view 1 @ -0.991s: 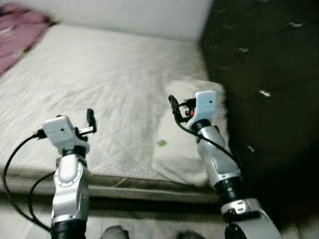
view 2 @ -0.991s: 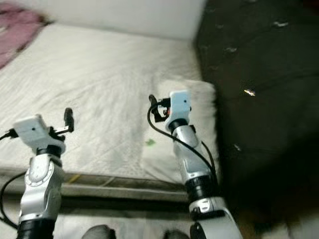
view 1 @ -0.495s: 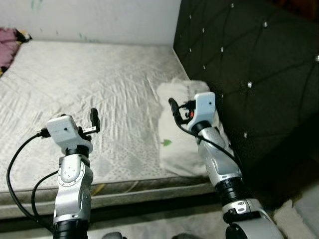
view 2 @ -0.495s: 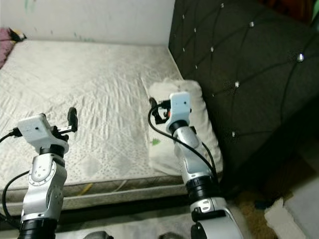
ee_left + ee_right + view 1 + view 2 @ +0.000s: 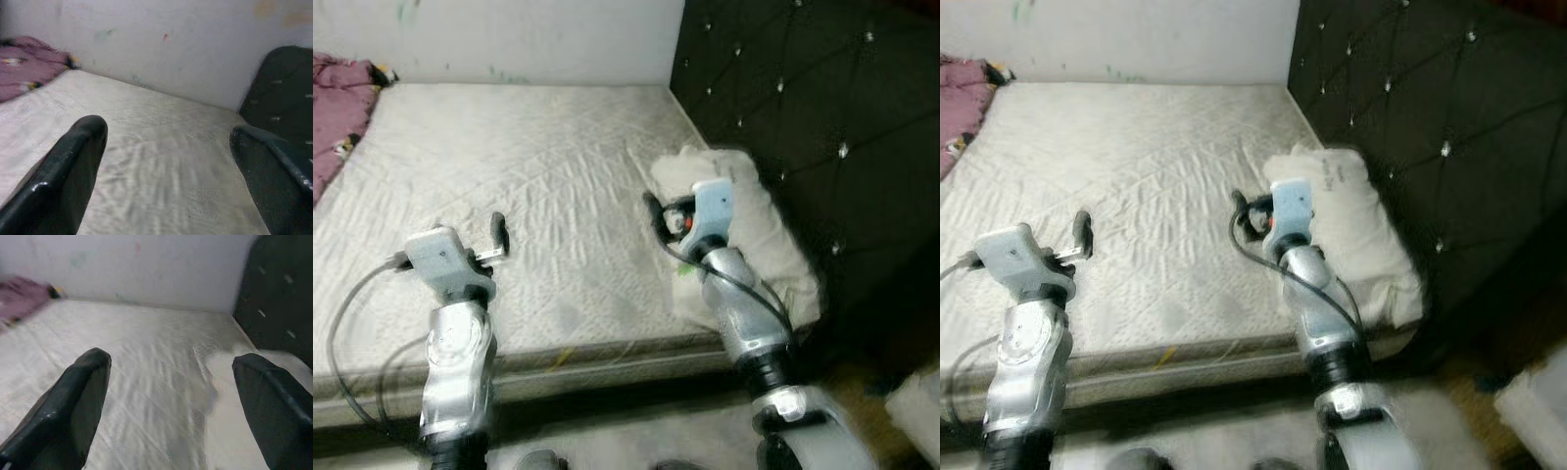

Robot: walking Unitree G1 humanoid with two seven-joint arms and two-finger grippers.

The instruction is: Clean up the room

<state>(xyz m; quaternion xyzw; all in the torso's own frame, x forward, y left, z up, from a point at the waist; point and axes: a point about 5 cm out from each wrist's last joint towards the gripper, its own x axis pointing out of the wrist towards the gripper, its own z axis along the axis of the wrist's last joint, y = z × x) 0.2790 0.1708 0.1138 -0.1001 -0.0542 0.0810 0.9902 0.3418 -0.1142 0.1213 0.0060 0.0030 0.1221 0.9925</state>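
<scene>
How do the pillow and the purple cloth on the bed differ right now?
The pillow is white and plump; the purple cloth is a crumpled heap. The pillow lies against the black padded headboard, on the robot's right; the cloth sits at the far left edge of the mattress, near the wall. Both rest on the bare mattress, and neither is held.

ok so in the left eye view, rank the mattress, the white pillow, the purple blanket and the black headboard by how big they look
1. Mattress, largest.
2. Black headboard, cut off by the frame edge, so its full size is unsure.
3. White pillow.
4. Purple blanket, smallest as seen, though it is also cut off at the edge.
</scene>
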